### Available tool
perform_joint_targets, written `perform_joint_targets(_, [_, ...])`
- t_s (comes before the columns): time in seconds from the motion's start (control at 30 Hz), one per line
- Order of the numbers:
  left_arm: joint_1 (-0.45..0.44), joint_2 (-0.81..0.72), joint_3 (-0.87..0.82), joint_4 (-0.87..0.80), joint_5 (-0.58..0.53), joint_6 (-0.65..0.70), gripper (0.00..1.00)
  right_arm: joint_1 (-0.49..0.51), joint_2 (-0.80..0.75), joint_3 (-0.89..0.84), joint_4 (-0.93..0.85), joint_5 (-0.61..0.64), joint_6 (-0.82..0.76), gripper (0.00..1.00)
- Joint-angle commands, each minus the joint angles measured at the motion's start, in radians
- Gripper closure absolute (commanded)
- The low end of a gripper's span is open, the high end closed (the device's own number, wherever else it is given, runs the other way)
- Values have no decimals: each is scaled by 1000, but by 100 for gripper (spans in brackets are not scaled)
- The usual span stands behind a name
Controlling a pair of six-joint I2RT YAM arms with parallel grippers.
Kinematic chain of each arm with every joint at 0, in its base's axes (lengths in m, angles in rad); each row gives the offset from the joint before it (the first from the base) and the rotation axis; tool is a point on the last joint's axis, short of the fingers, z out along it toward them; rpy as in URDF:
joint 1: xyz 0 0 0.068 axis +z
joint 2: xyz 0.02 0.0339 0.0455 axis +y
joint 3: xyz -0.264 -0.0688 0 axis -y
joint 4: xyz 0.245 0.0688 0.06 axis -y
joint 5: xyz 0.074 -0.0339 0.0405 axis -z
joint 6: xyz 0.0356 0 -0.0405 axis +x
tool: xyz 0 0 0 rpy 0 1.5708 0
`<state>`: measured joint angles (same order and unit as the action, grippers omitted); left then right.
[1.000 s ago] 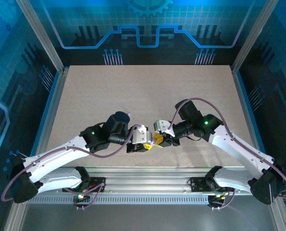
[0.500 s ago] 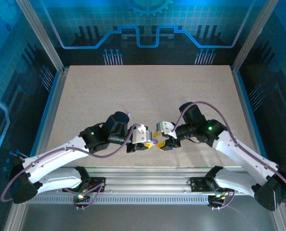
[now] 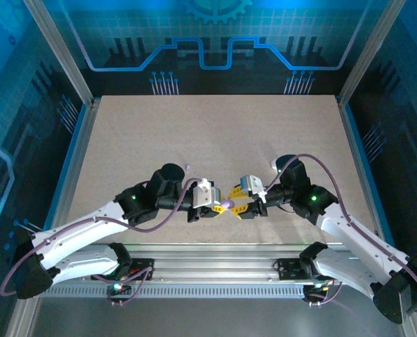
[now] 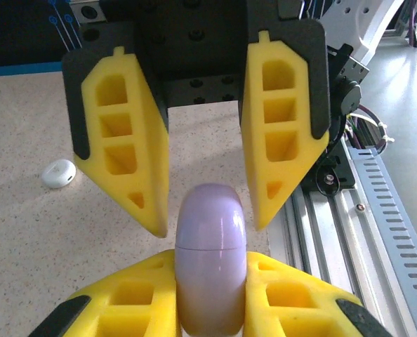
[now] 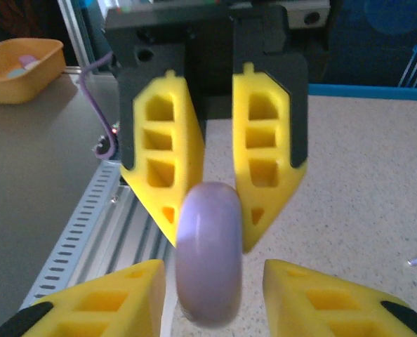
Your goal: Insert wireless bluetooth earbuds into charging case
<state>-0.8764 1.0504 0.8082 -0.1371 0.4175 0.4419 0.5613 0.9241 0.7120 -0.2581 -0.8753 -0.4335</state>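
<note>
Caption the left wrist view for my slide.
Left gripper clamps the closed lavender case; right gripper, jaws open, flanks its far end.

Charging case (image 4: 210, 260): pale lavender, glossy. My left hand (image 4: 210, 298) and my right hand (image 5: 208, 302): yellow, black backing. Bench (image 4: 40, 239): beige, fine dark speckle. Pebble-shaped piece (image 4: 58, 173): white. Tray (image 5: 19, 69): orange. Backdrop (image 3: 208, 42): blue, light-blue circuit-line pattern.

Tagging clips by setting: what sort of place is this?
Probably a lab or demo robot cell: speckled tabletop fenced by aluminium frame posts, blue circuit-print panels around it, slotted mounting rail at the near edge.
</note>
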Motion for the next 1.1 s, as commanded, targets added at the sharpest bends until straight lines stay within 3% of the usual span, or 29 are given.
perform_joint_targets(0.0, [-7, -20, -10, 49, 35, -23, 79, -13, -14, -11, 51, -63, 29, 64])
perform_joint_targets(0.17, [-7, -23, -13, 56, 27, -26, 76, -13, -14, -5, 34, -65, 20, 84])
perform_joint_targets(0.23, [-7, -24, -12, 47, 18, -24, 67, -12, -16, 5, 1, -60, 1, 86])
perform_joint_targets(0.3, [-7, -29, -8, 22, -2, -7, 50, -12, -17, 30, -70, -32, -40, 87])
perform_joint_targets(0.4, [-7, -35, 10, -52, -39, 49, 39, -10, -17, 73, -194, 33, -106, 87])
perform_joint_targets(0.63, [-9, -16, 64, -216, -85, 152, 39, 7, -11, 132, -312, 119, -170, 86])
perform_joint_targets(1.07, [-27, 10, 54, -154, -83, 122, 43, 76, 61, 162, -299, 130, -181, 86])
